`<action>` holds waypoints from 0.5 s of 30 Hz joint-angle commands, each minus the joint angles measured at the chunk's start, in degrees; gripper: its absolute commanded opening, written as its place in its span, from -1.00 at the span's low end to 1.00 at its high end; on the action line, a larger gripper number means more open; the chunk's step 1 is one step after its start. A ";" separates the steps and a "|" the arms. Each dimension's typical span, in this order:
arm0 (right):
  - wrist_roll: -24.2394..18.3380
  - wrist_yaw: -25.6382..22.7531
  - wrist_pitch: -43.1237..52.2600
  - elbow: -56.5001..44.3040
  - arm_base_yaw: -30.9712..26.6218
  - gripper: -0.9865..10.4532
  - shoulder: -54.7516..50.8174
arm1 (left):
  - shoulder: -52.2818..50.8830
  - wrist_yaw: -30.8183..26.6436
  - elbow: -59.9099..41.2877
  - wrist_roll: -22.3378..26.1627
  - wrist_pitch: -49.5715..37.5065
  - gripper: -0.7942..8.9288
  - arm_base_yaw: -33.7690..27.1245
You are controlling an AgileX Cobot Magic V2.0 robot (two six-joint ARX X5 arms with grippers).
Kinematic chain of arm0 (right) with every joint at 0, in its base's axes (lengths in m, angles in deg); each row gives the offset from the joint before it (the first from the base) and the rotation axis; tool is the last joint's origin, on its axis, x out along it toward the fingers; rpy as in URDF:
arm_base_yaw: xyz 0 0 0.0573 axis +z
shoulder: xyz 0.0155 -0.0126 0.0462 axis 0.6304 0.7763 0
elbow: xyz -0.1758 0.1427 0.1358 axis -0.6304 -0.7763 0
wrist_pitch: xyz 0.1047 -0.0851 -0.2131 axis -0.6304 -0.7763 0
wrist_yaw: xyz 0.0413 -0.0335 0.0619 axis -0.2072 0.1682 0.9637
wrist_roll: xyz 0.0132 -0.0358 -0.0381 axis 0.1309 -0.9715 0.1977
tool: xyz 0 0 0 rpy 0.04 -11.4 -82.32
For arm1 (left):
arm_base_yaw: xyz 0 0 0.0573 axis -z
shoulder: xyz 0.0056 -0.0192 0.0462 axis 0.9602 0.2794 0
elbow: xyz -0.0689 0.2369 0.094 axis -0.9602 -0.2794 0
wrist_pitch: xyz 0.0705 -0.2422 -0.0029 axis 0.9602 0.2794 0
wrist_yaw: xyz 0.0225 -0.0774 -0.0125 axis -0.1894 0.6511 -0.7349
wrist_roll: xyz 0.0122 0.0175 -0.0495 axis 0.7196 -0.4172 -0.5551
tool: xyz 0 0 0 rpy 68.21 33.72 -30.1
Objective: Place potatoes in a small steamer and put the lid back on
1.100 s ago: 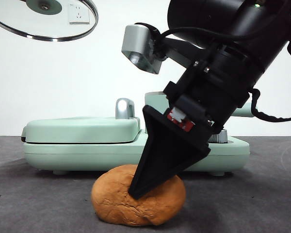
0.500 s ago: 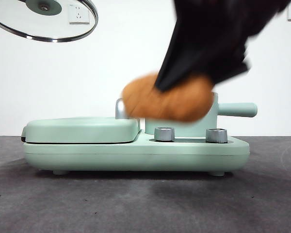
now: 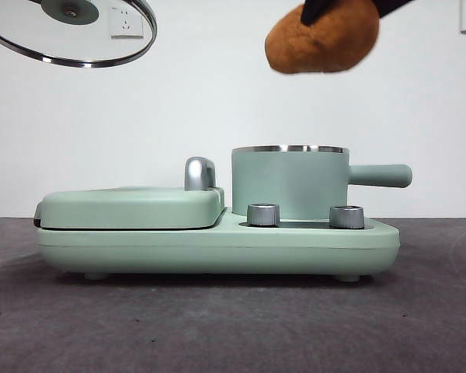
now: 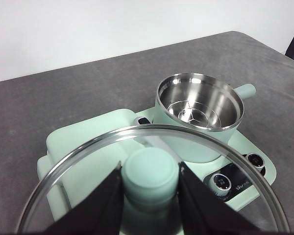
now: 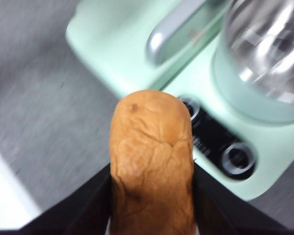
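The orange-brown potato (image 3: 323, 39) hangs high in the air above the small steamer (image 3: 290, 181), a mint-green pot with a steel rim and a stubby side handle. My right gripper (image 5: 152, 196) is shut on the potato (image 5: 152, 161), one jaw on each side. The steamer's steel inside (image 4: 200, 100) is bare. My left gripper (image 4: 151, 196) is shut on the mint knob of the glass lid (image 4: 152, 171), which it holds up at the front view's top left (image 3: 70, 31), well away from the pot.
The steamer stands on a mint-green base (image 3: 217, 245) with two steel dials (image 3: 264, 214). A flat griddle cover (image 3: 132, 206) with a chrome handle (image 3: 199, 172) fills the base's left half. Grey table (image 3: 217, 326) lies in front.
The right gripper has lifted the potato off the table in front of the base and carried it up to a point above the steamer. The lid has stayed put.
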 commanded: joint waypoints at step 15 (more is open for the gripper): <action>-8.37 0.09 4.31 21.33 -11.45 -0.55 25.07 | 0.00 0.11 0.83 0.59 -1.55 -0.81 0.15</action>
